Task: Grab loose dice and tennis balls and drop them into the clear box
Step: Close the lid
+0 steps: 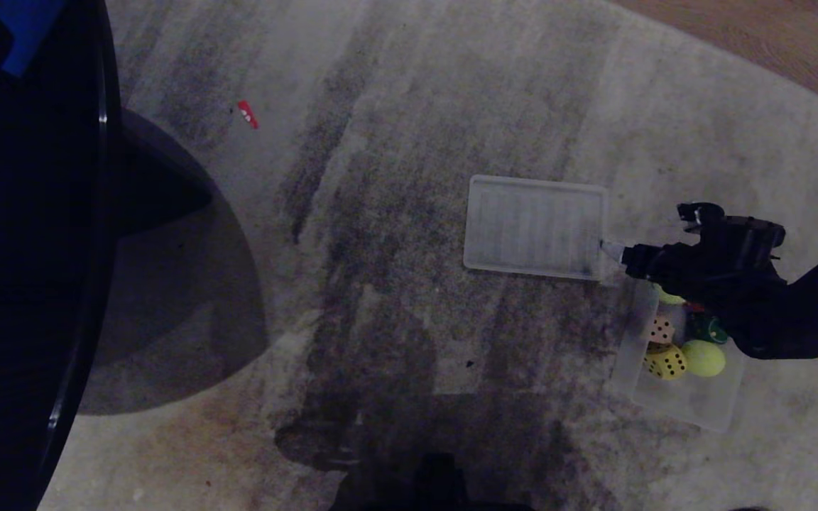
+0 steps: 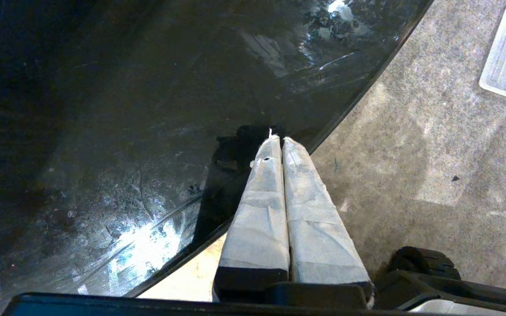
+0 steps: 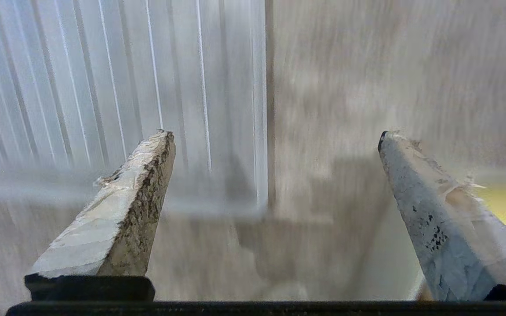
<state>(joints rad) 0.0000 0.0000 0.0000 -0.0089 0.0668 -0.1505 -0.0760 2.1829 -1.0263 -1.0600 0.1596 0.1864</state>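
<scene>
The clear box [image 1: 693, 408] sits on the carpet at the lower right. In it lie a beige die [image 1: 661, 330], a yellow die with dark dots [image 1: 666, 362] and a tennis ball [image 1: 703, 358]. A second yellow-green ball [image 1: 668, 297] shows partly under my right arm. My right gripper [image 1: 649, 233] hangs open and empty beside the box, over the near right corner of the flat ribbed lid [image 1: 535, 226]. The right wrist view shows that gripper [image 3: 275, 134] spread wide, with the lid [image 3: 103, 87] under one finger and carpet under the other. My left gripper [image 2: 278, 138] is parked, shut.
A black glossy round table [image 1: 25, 248] fills the left side, and the left gripper hangs over its rim [image 2: 358, 83]. A small red piece with pale spots [image 1: 247, 113] lies on the carpet farther away. Wooden floor [image 1: 771, 42] begins past the carpet at the top right.
</scene>
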